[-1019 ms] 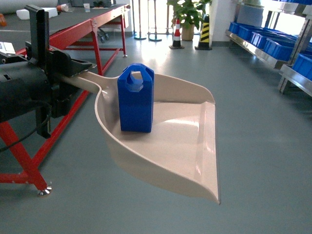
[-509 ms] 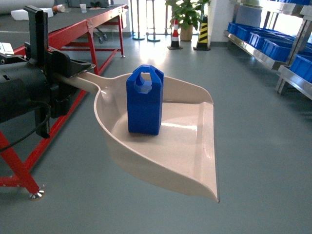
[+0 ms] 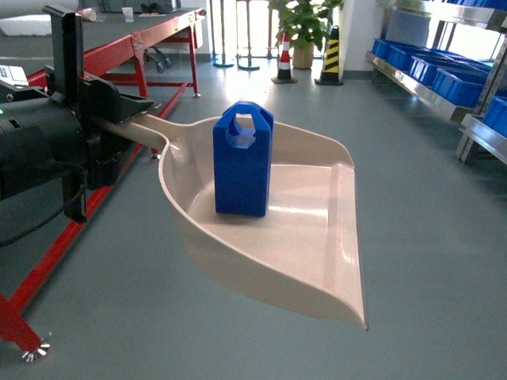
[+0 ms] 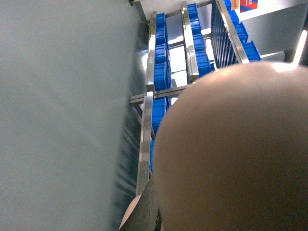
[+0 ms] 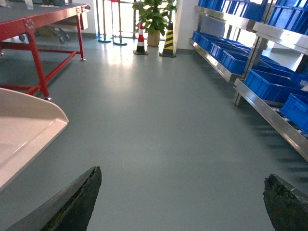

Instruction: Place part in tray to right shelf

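Head view: one part (image 3: pixel 243 161), one tray (image 3: pixel 317 237)

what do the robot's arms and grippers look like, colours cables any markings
The left gripper is matte black and blocky, with a tall flat upright plate, on a rounded black arm trailing a black cable. Of the right gripper only two dark, rough-edged fingertips show. No markings visible.

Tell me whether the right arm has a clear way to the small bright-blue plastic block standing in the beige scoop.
Probably yes. The blue block stands upright and uncovered in the beige scoop, open from above and from the right. The right gripper has its jaws wide open and nothing between it and the scoop's edge.
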